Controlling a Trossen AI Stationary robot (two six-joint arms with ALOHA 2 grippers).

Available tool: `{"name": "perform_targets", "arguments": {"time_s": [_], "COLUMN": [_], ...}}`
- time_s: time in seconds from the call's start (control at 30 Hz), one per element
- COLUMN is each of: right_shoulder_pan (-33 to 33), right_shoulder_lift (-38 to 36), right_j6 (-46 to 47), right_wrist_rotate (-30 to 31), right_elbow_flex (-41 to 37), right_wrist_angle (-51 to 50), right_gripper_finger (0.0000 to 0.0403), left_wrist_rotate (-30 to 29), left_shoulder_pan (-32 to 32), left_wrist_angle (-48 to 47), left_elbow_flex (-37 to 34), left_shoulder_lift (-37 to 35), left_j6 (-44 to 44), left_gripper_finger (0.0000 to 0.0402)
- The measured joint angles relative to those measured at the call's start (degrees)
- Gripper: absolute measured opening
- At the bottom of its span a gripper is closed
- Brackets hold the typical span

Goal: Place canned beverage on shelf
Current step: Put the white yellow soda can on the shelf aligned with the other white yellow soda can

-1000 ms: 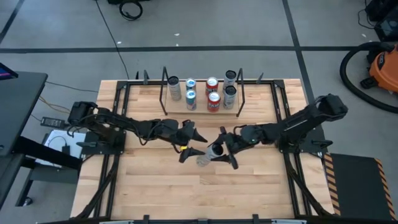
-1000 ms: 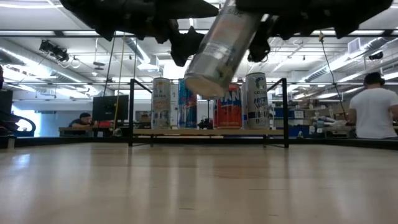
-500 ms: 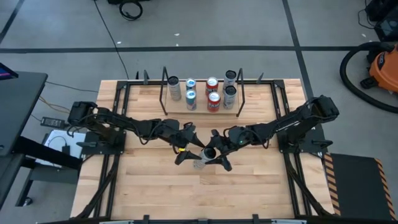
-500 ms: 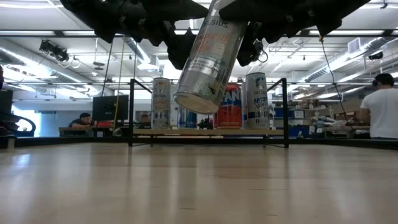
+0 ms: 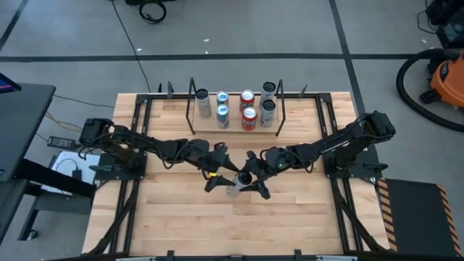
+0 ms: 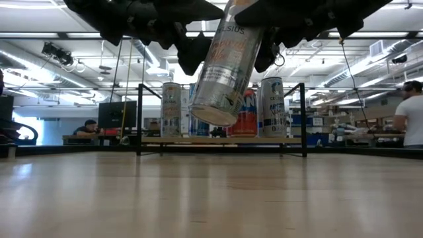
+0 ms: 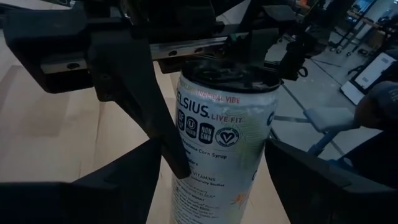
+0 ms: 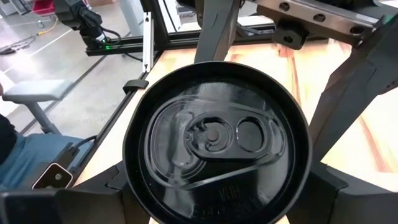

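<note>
A silver Celsius can [image 5: 235, 183] hangs tilted above the middle of the table, and it also shows in the low view [image 6: 225, 73]. My right gripper [image 5: 254, 175] is shut on it, reaching in from the table's right. My left gripper [image 5: 216, 168] is open, reaching in from the left; its fingers stand on either side of the can's body [image 7: 217, 143], and I cannot tell if they touch it. The shelf [image 5: 235, 129], a light-wood board between black rod uprights, stands at the far middle and holds several upright cans. My right gripper pinches the can between its two fingers by the side wall just below the top rim [image 8: 132, 171]. The fingers lie along the can, whose lid [image 8: 214, 137] faces the wrist. The can is clear of the table and tilted, its bottom end [image 6: 213, 114] lowest.
Black frame rails [image 5: 138, 145] run along the table's left and right sides. Bare wood lies between the grippers and the table's near edge [image 5: 232, 239]. People show in the room beyond the table [image 6: 413, 112]. A vacuum cleaner [image 5: 442, 80] stands on the floor at the right.
My right gripper has gone toward the table's left edge with the can, bringing it between my left gripper's open fingers. The can has tipped more upright, its bottom end swinging down. My left gripper has kept almost still.
</note>
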Motion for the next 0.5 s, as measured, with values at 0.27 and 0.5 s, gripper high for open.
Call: {"name": "perform_targets", "arguments": {"time_s": [0.27, 0.5], "right_shoulder_pan": [-0.01, -0.17], "right_shoulder_lift": [0.0, 0.0], "right_j6": [-1.44, -0.96], "right_wrist_rotate": [-0.74, -0.66], "right_elbow_flex": [-0.01, -0.07], "right_wrist_angle": [-0.45, -1.3], "right_gripper_finger": [0.0277, 0.0277], "left_wrist_rotate": [-4.07, -5.84], "left_shoulder_pan": [-0.02, 0.02], "left_wrist_angle": [0.12, -0.13], "left_elbow_flex": [0.0, 0.0], "left_shoulder_lift": [0.0, -0.02], "left_j6": [0.36, 3.46], "left_gripper_finger": [0.0286, 0.0286]}}
